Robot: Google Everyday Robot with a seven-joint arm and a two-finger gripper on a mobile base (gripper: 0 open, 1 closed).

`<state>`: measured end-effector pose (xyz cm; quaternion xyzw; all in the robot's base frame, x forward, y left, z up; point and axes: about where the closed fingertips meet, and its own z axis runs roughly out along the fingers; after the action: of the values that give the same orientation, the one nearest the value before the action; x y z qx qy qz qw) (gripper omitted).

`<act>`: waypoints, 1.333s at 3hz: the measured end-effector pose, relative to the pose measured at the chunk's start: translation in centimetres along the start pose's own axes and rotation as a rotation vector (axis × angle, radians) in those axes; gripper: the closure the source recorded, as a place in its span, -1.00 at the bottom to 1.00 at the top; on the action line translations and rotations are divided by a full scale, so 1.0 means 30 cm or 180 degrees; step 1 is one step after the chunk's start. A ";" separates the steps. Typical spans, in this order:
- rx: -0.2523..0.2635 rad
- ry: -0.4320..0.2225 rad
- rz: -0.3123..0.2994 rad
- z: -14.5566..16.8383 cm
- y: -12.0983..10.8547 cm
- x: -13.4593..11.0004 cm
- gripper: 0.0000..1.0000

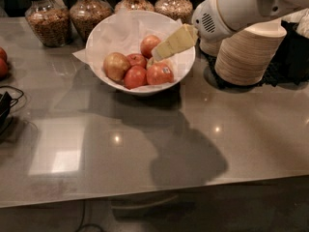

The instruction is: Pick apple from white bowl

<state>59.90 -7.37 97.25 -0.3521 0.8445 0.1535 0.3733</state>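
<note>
The white bowl (188, 64), lined with crinkled white paper, stands at the back middle of the grey counter. The apple (116, 65), dull yellow-gold with a reddish blush, lies at the bowl's left. Several red apples lie beside it, one with a sticker (160, 74). My gripper (157, 57), beige and on a white arm, reaches in from the upper right. It hangs over the right side of the bowl, just above the red apples, and nothing shows in it. It is well to the right of the yellow-gold apple.
A stack of beige disposable bowls (248, 52) stands right of the white bowl, under my arm. Glass jars (47, 18) of grains line the back edge. Two red apples (2, 62) and a black cable (7, 103) are at the left edge.
</note>
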 end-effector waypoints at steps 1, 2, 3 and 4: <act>-0.0058 0.0014 -0.0021 0.021 0.011 -0.035 -0.68; -0.0137 0.0115 -0.0075 0.073 0.049 -0.032 -0.64; -0.0175 0.0205 -0.0133 0.110 0.079 -0.024 -0.68; -0.0205 0.0278 -0.0134 0.140 0.099 -0.003 -0.66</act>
<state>60.05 -3.03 94.48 -0.3879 0.8470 0.1571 0.3277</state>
